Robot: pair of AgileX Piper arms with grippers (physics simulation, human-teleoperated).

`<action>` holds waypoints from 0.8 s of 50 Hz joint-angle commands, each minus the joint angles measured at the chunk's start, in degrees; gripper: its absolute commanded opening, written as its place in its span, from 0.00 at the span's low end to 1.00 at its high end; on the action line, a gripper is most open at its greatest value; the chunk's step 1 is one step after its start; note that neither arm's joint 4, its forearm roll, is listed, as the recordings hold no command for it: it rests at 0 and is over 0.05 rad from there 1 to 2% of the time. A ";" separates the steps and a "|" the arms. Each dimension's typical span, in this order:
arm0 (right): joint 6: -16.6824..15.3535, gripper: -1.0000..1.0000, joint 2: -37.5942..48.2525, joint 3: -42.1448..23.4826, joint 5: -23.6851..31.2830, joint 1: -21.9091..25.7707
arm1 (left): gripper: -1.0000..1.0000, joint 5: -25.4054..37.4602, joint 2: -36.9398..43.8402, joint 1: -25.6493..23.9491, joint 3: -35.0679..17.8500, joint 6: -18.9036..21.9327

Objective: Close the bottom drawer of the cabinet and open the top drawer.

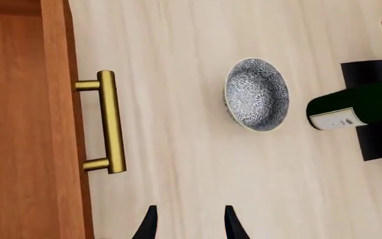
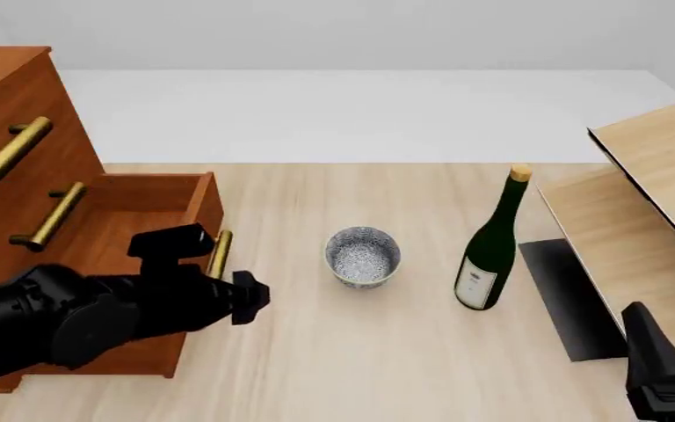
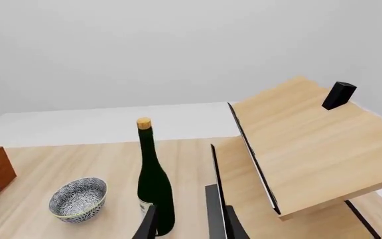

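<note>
Over on the left side of the tabletop [image 2: 350,352], the cabinet [image 2: 10,105] is sitting with its bottom drawer [image 2: 156,207] pulled way out, so I'm treating the closing step as the one in hand. I'm hovering the left hand [image 1: 188,224] just off the drawer front, fingers spread with nothing between them, and the brass handle [image 1: 110,122] is sitting off to one side of them in the wrist view. The top drawer [image 2: 3,149] is looking shut to me, its handle up high on the cabinet face.

My guess for the next move: I'm lining the hand up square with that drawer front and pushing it straight back in, not grabbing anything.

The right hand [image 3: 188,224] is parked near the slanted boards [image 3: 304,149], fingers apart, holding nothing. A patterned bowl [image 2: 362,255] and a green wine bottle [image 2: 490,251] are standing mid-table, well apart from the drawer, so I'm not worrying about them.
</note>
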 commanded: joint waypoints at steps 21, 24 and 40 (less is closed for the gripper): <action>0.55 1.00 0.48 -0.03 -0.20 -0.08 | 1.00 4.14 4.69 9.88 -1.00 7.08; 0.65 1.00 0.68 -0.02 -0.39 -0.21 | 1.00 4.34 5.09 11.17 -0.76 7.87; 0.90 1.00 0.91 0.04 -0.58 -0.21 | 1.00 5.50 6.89 19.45 -0.50 15.30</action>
